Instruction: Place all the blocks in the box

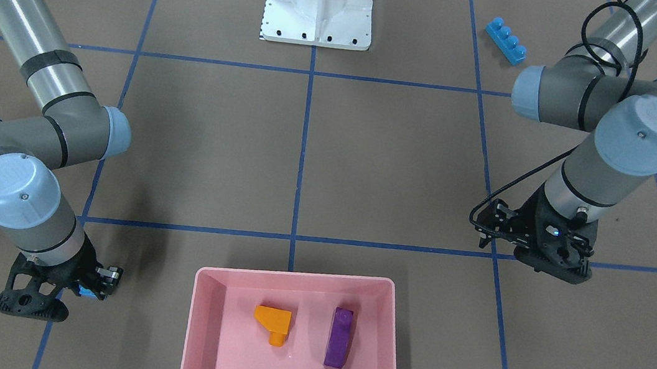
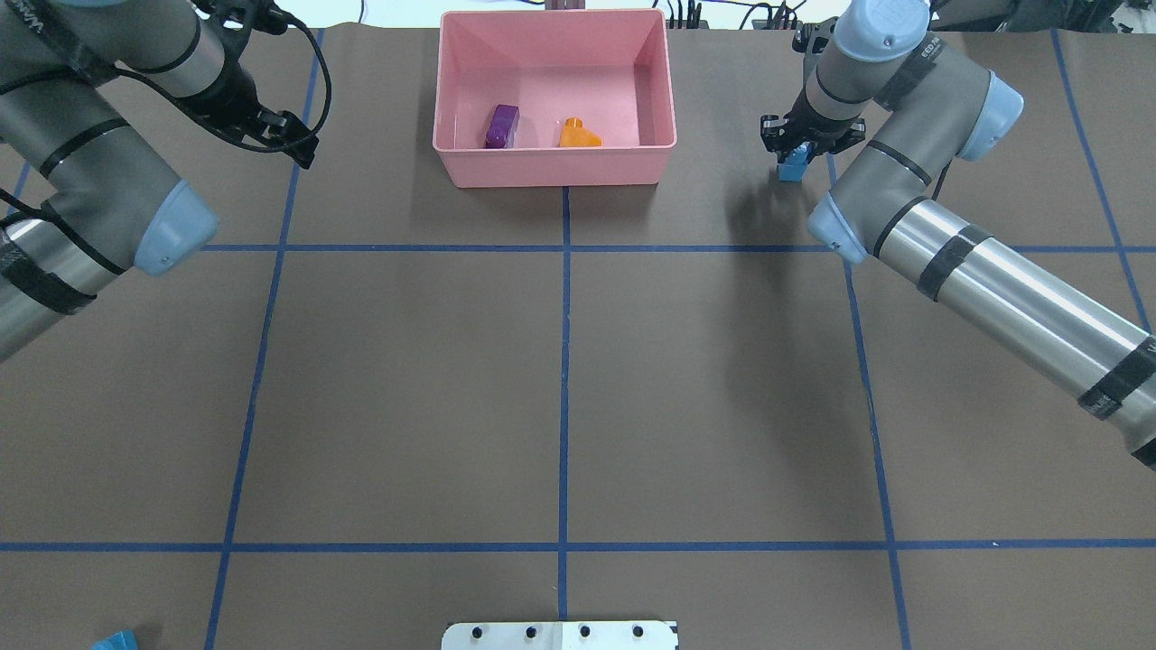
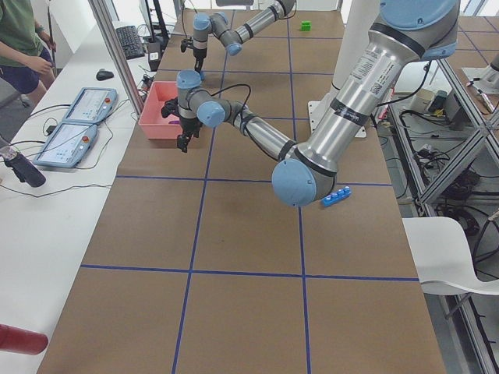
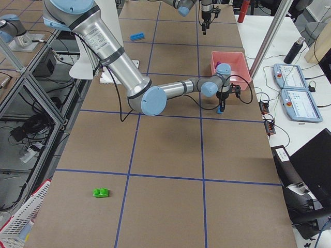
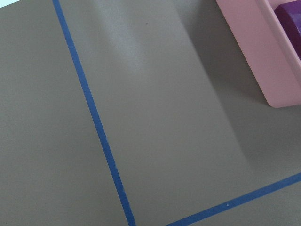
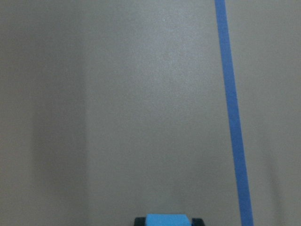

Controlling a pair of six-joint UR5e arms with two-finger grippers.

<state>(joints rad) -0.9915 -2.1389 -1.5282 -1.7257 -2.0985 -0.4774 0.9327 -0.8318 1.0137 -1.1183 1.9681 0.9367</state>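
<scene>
The pink box (image 2: 555,171) stands at the table's far edge, at the bottom of the front view (image 1: 292,275). In it lie the orange brick (image 1: 274,323) and the purple brick (image 1: 339,338), apart. My right gripper (image 2: 794,165) is shut on the small blue brick (image 1: 86,291), low over the table to the right of the box; the brick's top shows in the right wrist view (image 6: 164,219). My left gripper (image 2: 300,146) looks open and empty, left of the box. The long blue brick (image 1: 506,40) lies near the robot's left side. The green brick (image 4: 101,192) lies far off on the right.
The white robot base (image 1: 319,8) sits at the near middle edge. Blue tape lines (image 2: 564,361) divide the brown table. A side desk with tablets (image 3: 78,125) runs beyond the box's edge of the table.
</scene>
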